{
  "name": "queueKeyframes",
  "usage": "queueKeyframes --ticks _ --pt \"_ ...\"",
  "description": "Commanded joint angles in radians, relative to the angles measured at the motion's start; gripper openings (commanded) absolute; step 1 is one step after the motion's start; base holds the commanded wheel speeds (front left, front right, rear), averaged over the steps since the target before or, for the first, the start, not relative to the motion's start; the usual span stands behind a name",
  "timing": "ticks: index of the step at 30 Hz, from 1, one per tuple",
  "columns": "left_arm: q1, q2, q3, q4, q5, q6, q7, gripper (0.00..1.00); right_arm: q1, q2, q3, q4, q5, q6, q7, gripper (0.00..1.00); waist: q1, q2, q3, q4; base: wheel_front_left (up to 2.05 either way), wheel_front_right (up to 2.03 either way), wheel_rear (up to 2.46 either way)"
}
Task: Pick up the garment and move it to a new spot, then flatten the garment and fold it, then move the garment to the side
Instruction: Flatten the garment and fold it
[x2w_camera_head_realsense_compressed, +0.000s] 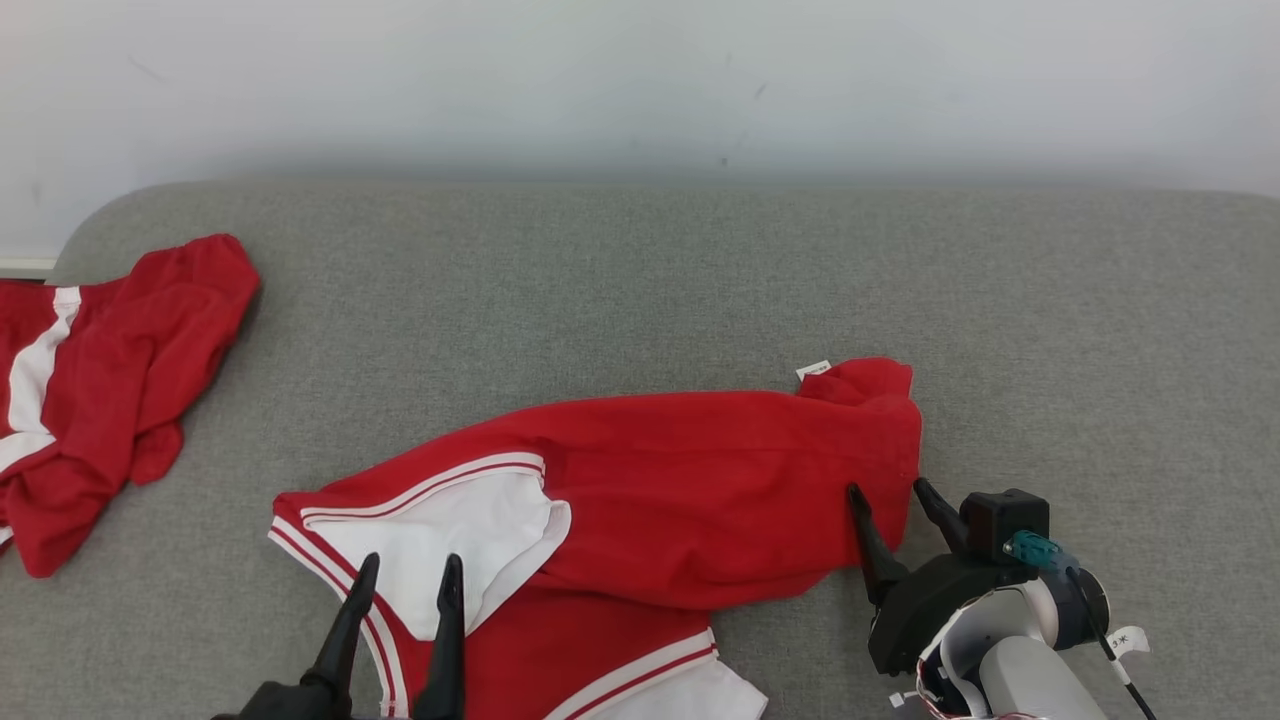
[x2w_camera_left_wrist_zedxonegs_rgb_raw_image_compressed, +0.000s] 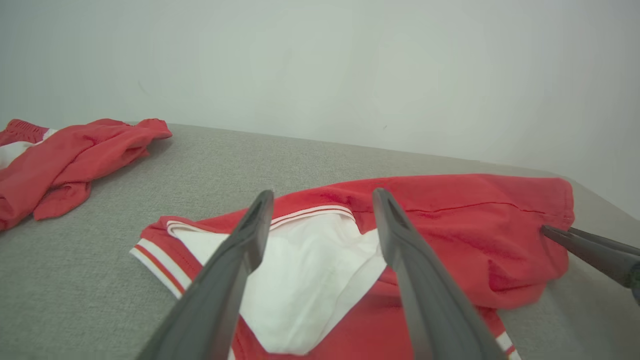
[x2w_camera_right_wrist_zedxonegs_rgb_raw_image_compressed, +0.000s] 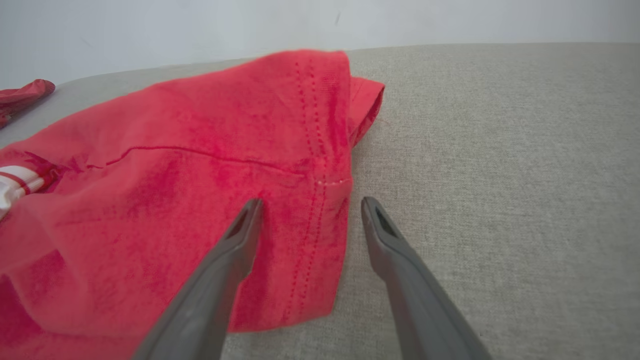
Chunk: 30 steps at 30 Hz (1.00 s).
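Observation:
A red garment (x2w_camera_head_realsense_compressed: 700, 490) with white panels and red-white striped trim lies rumpled across the near middle of the grey table (x2w_camera_head_realsense_compressed: 640, 280). My left gripper (x2w_camera_head_realsense_compressed: 411, 575) is open, its two fingers over the white panel (x2w_camera_left_wrist_zedxonegs_rgb_raw_image_compressed: 300, 270) at the garment's left end. My right gripper (x2w_camera_head_realsense_compressed: 888, 490) is open too and straddles the stitched hem (x2w_camera_right_wrist_zedxonegs_rgb_raw_image_compressed: 320, 200) at the right end, one finger over the red cloth, the other over bare table. The right gripper's fingers (x2w_camera_left_wrist_zedxonegs_rgb_raw_image_compressed: 595, 250) also show in the left wrist view beside the garment (x2w_camera_left_wrist_zedxonegs_rgb_raw_image_compressed: 475, 220). Neither gripper holds anything.
A second red and white garment (x2w_camera_head_realsense_compressed: 90, 400) lies crumpled at the table's far left (x2w_camera_left_wrist_zedxonegs_rgb_raw_image_compressed: 65, 160). A white wall (x2w_camera_head_realsense_compressed: 640, 80) stands behind the table. Bare grey surface spreads behind and to the right of the garment.

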Motion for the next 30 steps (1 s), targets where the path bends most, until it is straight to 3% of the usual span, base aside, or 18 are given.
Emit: queueKeyframes --ticks 1,3,4,5,6,10,14,19,30 --pt "0.012 -0.005 0.004 -0.002 0.013 -0.005 -0.003 1.00 -0.015 -0.004 0.006 0.009 0.014 0.003 -0.007 1.00 0.0000 0.0000 0.007 0.005 0.00 0.00 0.00" --pt "0.020 -0.012 0.012 0.001 0.029 -0.011 -0.003 1.00 -0.024 -0.008 0.017 0.026 0.023 0.003 -0.011 1.00 0.0000 0.0000 0.011 0.007 0.00 0.00 0.00" --pt "0.022 -0.015 0.016 0.002 0.035 -0.016 -0.003 1.00 -0.028 -0.009 0.022 0.034 0.027 0.003 -0.013 0.75 0.0000 0.0000 0.012 0.008 0.00 0.00 0.00" --pt "0.023 -0.018 0.020 0.002 0.041 -0.017 -0.003 1.00 -0.032 -0.011 0.027 0.040 0.030 0.003 -0.017 0.32 0.0000 0.0000 0.013 0.008 0.00 0.00 0.00" --pt "0.025 -0.021 0.024 0.001 0.047 -0.020 -0.003 1.00 -0.035 -0.013 0.034 0.044 0.036 0.003 -0.022 0.00 0.0000 0.0000 0.014 0.009 0.00 0.00 0.00" --pt "0.028 -0.029 0.038 0.006 0.057 -0.031 -0.003 1.00 -0.020 -0.025 0.045 0.015 0.079 0.003 -0.086 0.00 0.0000 0.0000 0.010 0.013 0.00 0.00 0.00" --pt "0.038 -0.037 0.060 0.004 0.065 -0.034 -0.003 1.00 0.035 -0.027 -0.012 -0.079 0.107 0.003 -0.133 0.00 0.0000 0.0000 0.000 0.010 0.00 0.00 0.00" --pt "0.055 -0.045 0.087 0.001 0.070 -0.041 -0.003 1.00 0.117 -0.013 -0.106 -0.308 0.107 0.003 -0.134 0.00 0.0000 0.0000 -0.007 -0.017 0.00 0.00 0.00" --pt "0.035 -0.055 0.096 0.006 0.076 -0.050 -0.003 1.00 0.239 0.029 -0.234 -0.830 0.062 0.004 -0.012 0.00 0.0000 0.0000 -0.006 -0.048 0.00 0.00 0.00"
